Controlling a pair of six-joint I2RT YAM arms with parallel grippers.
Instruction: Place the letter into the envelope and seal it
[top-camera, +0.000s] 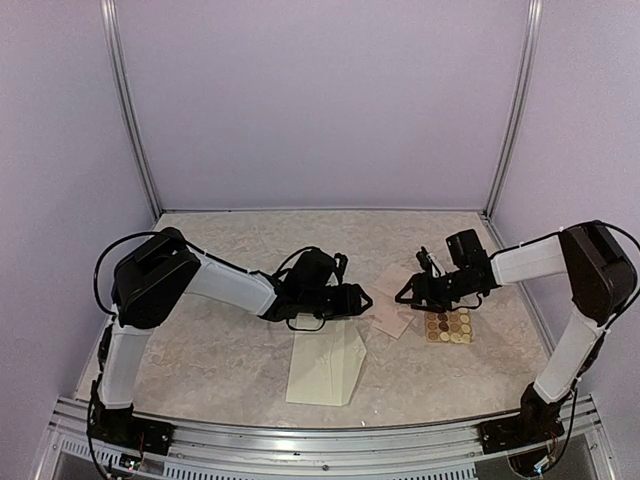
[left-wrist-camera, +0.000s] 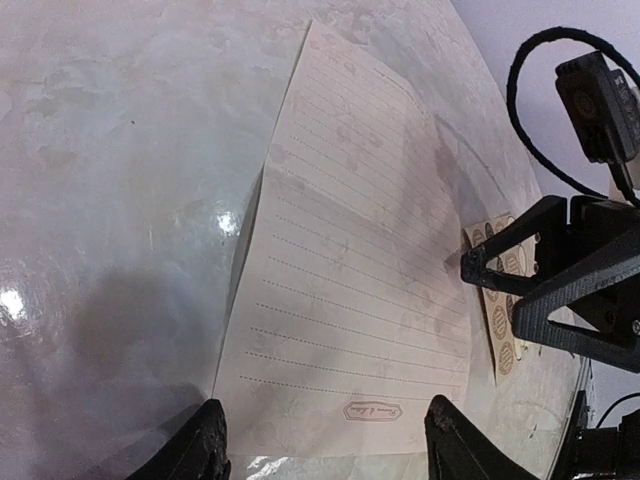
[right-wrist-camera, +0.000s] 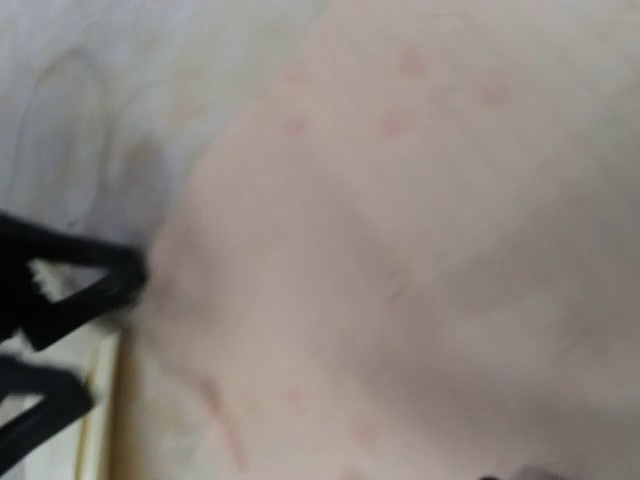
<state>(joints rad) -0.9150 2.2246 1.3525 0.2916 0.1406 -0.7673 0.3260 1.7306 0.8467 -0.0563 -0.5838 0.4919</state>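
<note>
The cream envelope (top-camera: 325, 368) lies flat near the front of the table, its pointed flap open. The pinkish lined letter (top-camera: 392, 322) lies between the two grippers, behind the envelope's right corner. My left gripper (top-camera: 362, 298) is open; in the left wrist view (left-wrist-camera: 325, 445) its fingers straddle the near end of the letter (left-wrist-camera: 350, 270). My right gripper (top-camera: 405, 293) is at the letter's right edge, one fingertip touching the paper in the left wrist view (left-wrist-camera: 490, 292). The right wrist view is blurred and filled by the letter (right-wrist-camera: 400, 250); its own fingers are hidden.
A small tan sheet of round brown stickers (top-camera: 448, 326) lies right of the letter, under the right gripper, and also shows in the left wrist view (left-wrist-camera: 497, 300). Purple walls and metal frame posts (top-camera: 130, 110) enclose the marbled table (top-camera: 220, 350).
</note>
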